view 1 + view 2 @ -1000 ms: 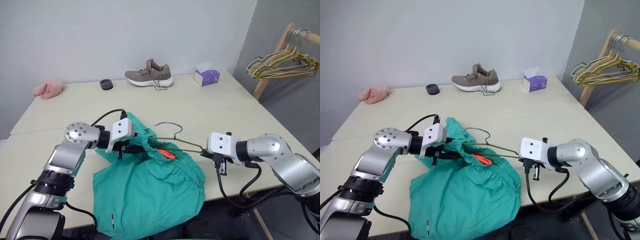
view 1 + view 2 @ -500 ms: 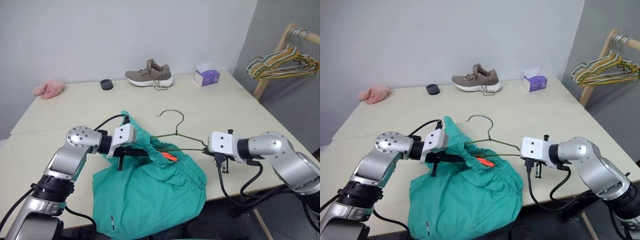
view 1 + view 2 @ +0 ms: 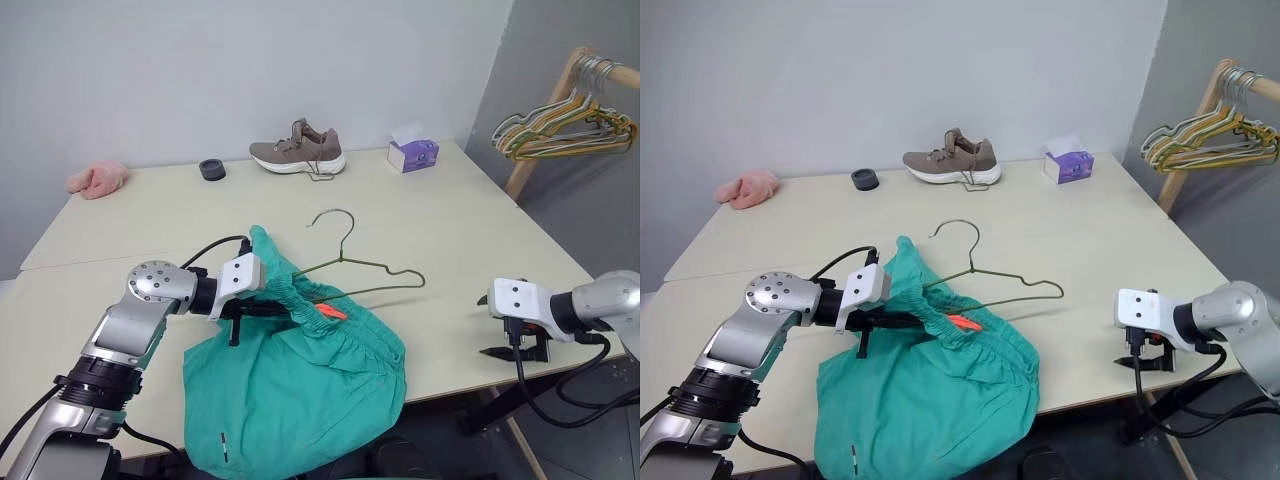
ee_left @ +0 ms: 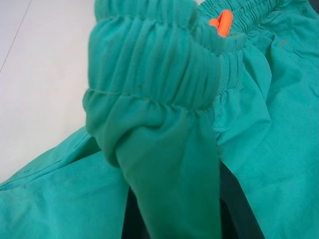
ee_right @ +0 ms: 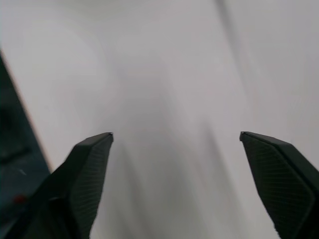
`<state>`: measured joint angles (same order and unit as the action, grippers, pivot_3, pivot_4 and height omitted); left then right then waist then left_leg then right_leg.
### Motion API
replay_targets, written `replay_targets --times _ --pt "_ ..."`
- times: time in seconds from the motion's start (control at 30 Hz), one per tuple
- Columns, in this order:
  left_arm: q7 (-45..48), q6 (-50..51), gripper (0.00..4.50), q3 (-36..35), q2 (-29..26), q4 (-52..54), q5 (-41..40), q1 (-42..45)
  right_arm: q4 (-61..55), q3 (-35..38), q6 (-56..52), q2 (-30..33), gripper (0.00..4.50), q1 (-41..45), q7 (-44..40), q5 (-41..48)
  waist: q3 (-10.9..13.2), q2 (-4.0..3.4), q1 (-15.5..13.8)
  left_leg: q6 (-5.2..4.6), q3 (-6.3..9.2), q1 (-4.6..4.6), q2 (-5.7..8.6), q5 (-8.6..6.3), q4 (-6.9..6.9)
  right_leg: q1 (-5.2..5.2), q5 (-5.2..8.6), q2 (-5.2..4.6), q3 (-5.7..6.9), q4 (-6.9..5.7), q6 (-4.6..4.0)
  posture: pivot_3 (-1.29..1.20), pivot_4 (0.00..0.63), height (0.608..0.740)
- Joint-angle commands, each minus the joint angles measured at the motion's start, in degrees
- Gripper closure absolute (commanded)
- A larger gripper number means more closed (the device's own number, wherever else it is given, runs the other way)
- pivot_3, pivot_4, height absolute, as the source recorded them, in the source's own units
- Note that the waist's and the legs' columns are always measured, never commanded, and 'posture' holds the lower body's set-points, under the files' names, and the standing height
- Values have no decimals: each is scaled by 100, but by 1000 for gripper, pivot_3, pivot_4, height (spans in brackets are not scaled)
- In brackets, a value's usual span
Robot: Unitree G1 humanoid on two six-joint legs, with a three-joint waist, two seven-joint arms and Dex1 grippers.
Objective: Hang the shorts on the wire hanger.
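Note:
The teal-green shorts (image 3: 300, 385) lie bunched at the table's front edge, partly hanging over it. My left gripper (image 3: 266, 307) is shut on a fold of their gathered waistband (image 4: 154, 114), close to the orange drawstring (image 4: 223, 22). The wire hanger (image 3: 352, 263) leans out of the waistband with its hook (image 3: 335, 215) pointing toward the back of the table. Its right shoulder (image 3: 418, 280) is free, with nothing gripping it. My right gripper (image 3: 506, 351) hovers over the table's front right edge, well right of the hanger. Its fingers (image 5: 84, 174) stand wide open and empty.
At the back of the table are a tan sneaker (image 3: 298, 148), a purple tissue box (image 3: 413, 154), a small black ring (image 3: 211, 168) and a pink cloth (image 3: 97, 178). A wooden rack with pastel hangers (image 3: 565, 125) stands beyond the table's right side.
My right gripper opened, let go of the hanger's right shoulder and swung right toward the table edge. The hanger stays propped in the waistband. The left gripper closed on the waistband.

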<state>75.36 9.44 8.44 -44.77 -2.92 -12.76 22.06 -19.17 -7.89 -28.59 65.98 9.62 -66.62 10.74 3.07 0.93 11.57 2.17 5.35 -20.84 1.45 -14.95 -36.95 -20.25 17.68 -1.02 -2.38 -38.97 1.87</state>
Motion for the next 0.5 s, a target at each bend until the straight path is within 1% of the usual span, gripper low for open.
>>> replay_targets --times 0.03,0.13,0.23,0.4,0.5 --pt "-113 -107 4500 -138 -7 45 -8 54 -1014 463 -1092 -454 35 -281 146 1133 0 0 23 0 2 1 -1 0 0 1 0 2 1 -2 0 -258 0 740" --pt "-151 -88 4500 -122 11 76 -23 54 -1537 329 -1771 -915 35 -623 680 1386 -4 5 3 0 7 1 -1 0 -6 5 0 3 4 -4 1 -257 0 740" --pt "-147 -86 4500 -127 1 72 -37 68 -1598 310 -2431 -1559 35 -731 1354 1573 -5 7 -20 0 3 0 1 1 -11 6 -2 1 -1 -2 4 -250 0 740" --pt "-153 -78 4500 -146 -11 55 -40 89 -1721 258 -2998 -2313 35 -688 1858 1988 -6 7 -30 0 3 1 2 1 -10 4 -4 1 -2 -2 8 -251 0 740" --pt "-166 -62 4500 -149 -2 54 -45 112 -1669 98 -3275 -2601 35 -583 2054 2137 -6 7 -27 0 4 1 1 1 -5 2 -3 2 -2 -2 6 -246 0 740"
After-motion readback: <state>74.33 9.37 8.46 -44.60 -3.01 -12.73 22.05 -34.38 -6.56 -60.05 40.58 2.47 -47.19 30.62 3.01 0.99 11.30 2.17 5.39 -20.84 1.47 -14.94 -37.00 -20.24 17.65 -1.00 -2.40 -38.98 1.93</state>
